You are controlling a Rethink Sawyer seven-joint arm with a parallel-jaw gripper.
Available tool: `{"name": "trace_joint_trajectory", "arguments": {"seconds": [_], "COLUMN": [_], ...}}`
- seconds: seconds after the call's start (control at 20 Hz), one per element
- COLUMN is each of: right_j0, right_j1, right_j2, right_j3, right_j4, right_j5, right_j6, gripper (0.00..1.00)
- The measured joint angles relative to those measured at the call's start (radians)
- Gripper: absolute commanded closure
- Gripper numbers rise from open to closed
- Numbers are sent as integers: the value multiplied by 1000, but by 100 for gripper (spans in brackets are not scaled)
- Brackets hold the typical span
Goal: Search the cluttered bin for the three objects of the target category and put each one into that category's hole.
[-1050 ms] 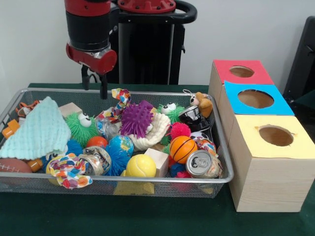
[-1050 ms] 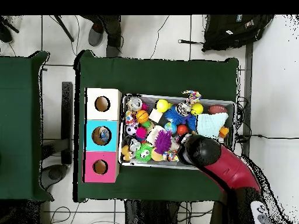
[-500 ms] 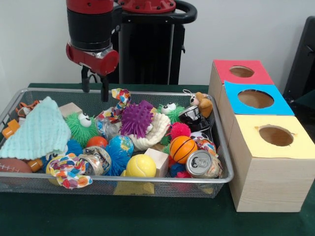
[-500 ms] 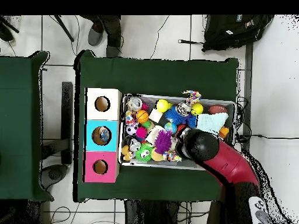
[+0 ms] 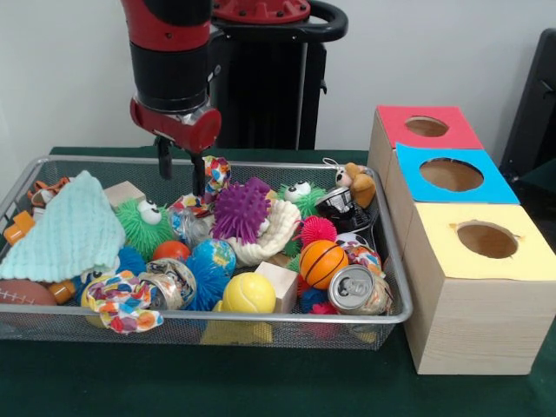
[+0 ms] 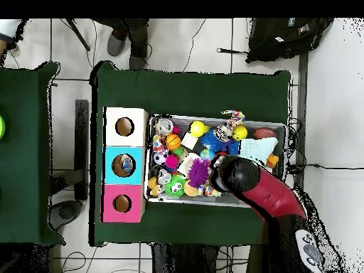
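While fingers (image 5: 181, 168) spread, purple spiky ball (image 5: 241, 209) beside.

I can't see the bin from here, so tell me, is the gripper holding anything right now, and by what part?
Nothing is held. The gripper hangs open and empty above the toys in the wire bin.

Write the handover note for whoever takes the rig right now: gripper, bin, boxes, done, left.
Gripper: open, empty, hanging over the back of the wire bin, just above the green fuzzy toy and the purple spiky ball.
Bin: full of mixed toys, balls, a can and a blue cloth.
Boxes: red, blue and yellow beside the bin; overhead, something lies inside the blue hole.
Done: cannot tell beyond that item.
Left: pick out the target items and drop them in their hole.
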Motion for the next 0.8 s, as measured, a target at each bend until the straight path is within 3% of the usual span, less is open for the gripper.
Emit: {"name": "trace_joint_trajectory", "arguments": {"seconds": [0.8], "right_j0": [0], "right_j1": [64], "right_j2": [28], "right_j3": [0], "right_j4": [3], "right_j5": [-49], "right_j6": [0], "gripper": [0]}}
